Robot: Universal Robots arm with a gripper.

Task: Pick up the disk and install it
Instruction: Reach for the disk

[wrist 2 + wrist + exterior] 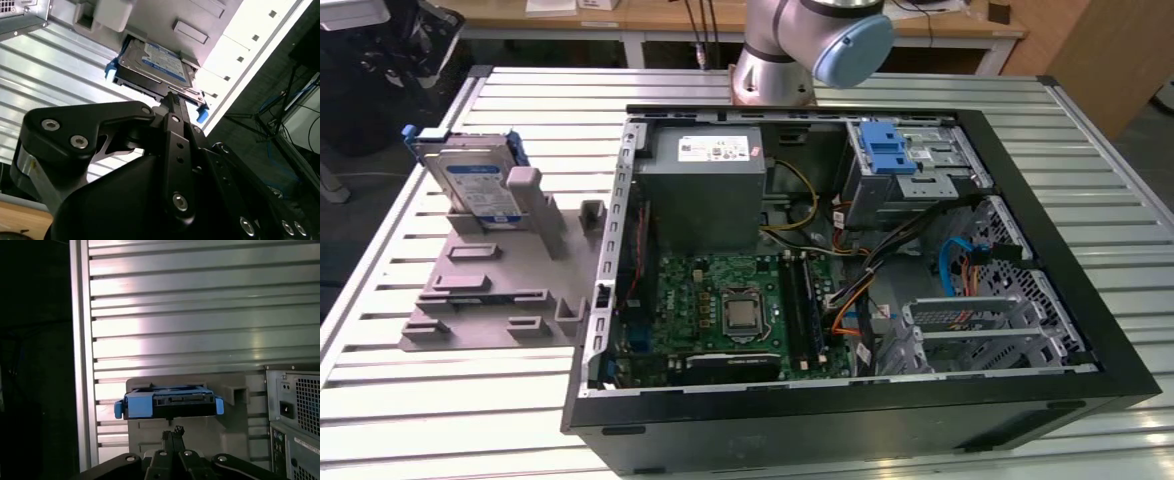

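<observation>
Standing on its edge in a grey holder (494, 270), the disk (470, 180) sits on the slatted metal table (440, 400) at about ten o'clock from the open computer case (854, 400) in the exterior view, apart from the case wall. Its blue-and-white label faces the camera and its blue carrier frame shows along the upper edge. The arm (807, 50) rises at twelve o'clock from the case, behind its far wall. In both wrist views the gripper (173, 433) (173, 100) points at the disk (170, 401) (155, 65) and is near its connector edge without touching it; the fingers look pressed together, clenched on nothing. Inside the case, a grey power supply (700, 175) lies at eleven o'clock, a green motherboard (720, 310) toward seven, and a drive cage with a blue latch (887, 150) at one o'clock.
</observation>
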